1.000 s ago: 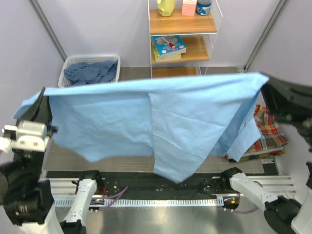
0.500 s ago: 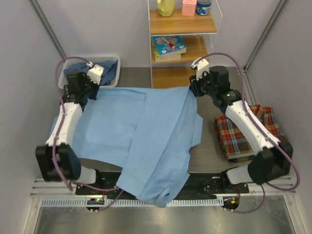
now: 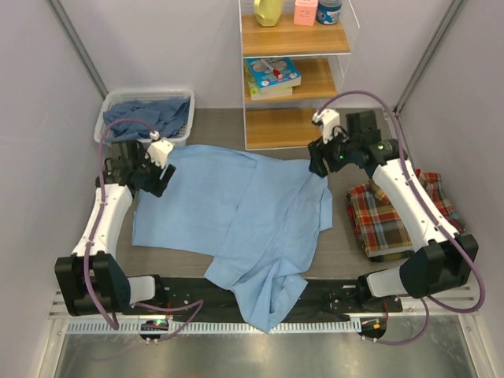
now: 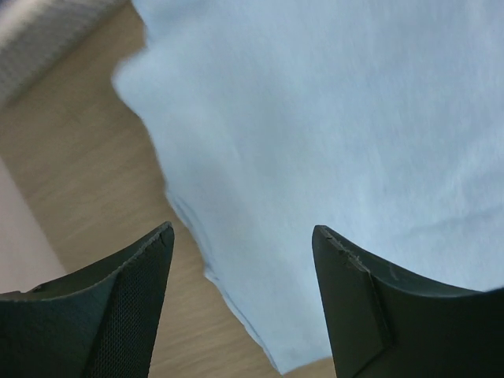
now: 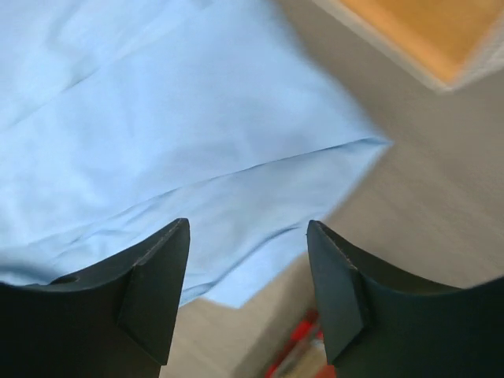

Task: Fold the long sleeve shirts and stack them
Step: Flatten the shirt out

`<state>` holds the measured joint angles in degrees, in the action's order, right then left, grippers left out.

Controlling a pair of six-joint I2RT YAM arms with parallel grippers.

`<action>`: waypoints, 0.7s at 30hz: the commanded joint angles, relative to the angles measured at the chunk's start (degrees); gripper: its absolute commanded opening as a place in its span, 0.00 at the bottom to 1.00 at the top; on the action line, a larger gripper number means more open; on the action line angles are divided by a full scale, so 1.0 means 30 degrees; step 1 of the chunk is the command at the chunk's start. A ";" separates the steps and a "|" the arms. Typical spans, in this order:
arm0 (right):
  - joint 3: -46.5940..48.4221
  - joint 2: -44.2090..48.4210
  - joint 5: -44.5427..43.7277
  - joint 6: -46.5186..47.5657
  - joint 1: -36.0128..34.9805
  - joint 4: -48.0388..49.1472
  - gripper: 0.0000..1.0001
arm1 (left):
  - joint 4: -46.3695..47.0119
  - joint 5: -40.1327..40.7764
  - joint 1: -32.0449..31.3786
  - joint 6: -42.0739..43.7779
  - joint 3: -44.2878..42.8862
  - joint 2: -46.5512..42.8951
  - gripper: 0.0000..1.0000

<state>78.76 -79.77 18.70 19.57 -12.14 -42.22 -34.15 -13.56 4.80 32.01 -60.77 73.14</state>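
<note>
A plain light blue long sleeve shirt [image 3: 236, 213] lies spread on the table, its lower part hanging over the near edge. My left gripper [image 3: 157, 179] hovers open above the shirt's far left corner; in the left wrist view that corner's edge [image 4: 236, 236] lies between and below the fingers, untouched. At the far right corner my right gripper [image 3: 319, 164] is open too, and the right wrist view has the cloth [image 5: 197, 157] beneath it. A folded plaid shirt [image 3: 398, 216] lies to the right. Darker blue shirts [image 3: 146, 116] fill the basket.
A white basket [image 3: 103, 124] stands at the far left. A wooden shelf unit [image 3: 295, 79] with books and bottles stands at the back centre. A black rail [image 3: 331, 298] with the arm bases runs along the near edge.
Both grippers carried the shirt from hanging in the air down to the table, then opened and let its far corners go. The shirt now lies flat.
</note>
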 commanded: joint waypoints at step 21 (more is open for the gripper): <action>-0.6306 -0.6105 -0.2802 0.1909 0.0529 -0.0546 0.41 | -0.7775 0.3759 -0.0603 0.7697 0.7836 -0.2202 0.47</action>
<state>58.50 -97.47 17.19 20.36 -14.63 -44.40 -51.40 -5.56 3.97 49.82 -37.60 72.10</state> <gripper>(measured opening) 0.418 0.479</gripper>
